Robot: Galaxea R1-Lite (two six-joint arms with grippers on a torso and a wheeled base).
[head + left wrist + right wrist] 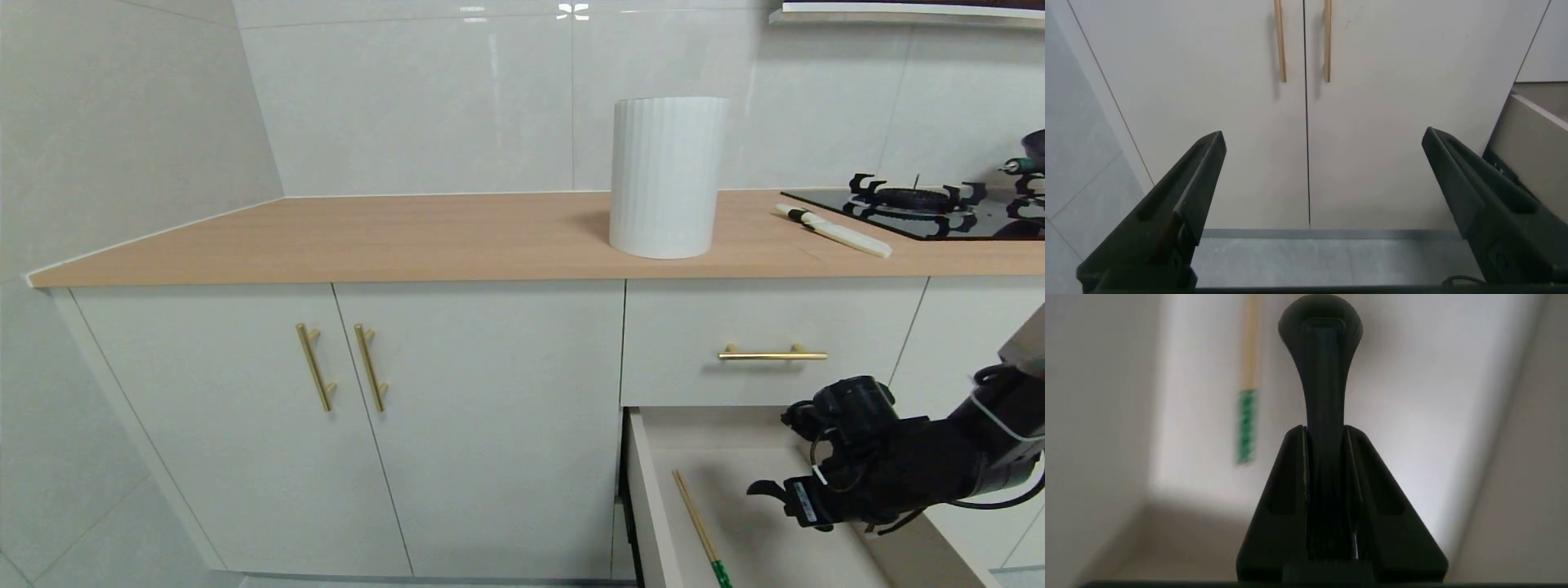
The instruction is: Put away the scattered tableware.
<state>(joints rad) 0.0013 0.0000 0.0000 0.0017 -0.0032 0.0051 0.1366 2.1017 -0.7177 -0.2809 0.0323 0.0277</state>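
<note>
A pair of wooden chopsticks (698, 523) with green ends lies inside the open drawer (645, 490), near its left wall. My right gripper (763, 490) hangs over the drawer, just right of the chopsticks, closed on a black spoon-like utensil. In the right wrist view its closed fingers (1323, 392) point down at the drawer floor (1413, 416), beside the chopsticks (1247, 392). A cream-coloured utensil (833, 230) with a dark band lies on the wooden counter (408, 237) by the stove. My left gripper (1323, 139) is open and empty, low in front of the cabinet doors (1372, 122).
A tall white ribbed container (668, 175) stands on the counter above the drawers. A black gas stove (922, 208) sits at the right. A shut drawer with a gold handle (771, 354) is above the open one. Double doors with gold handles (343, 376) are to the left.
</note>
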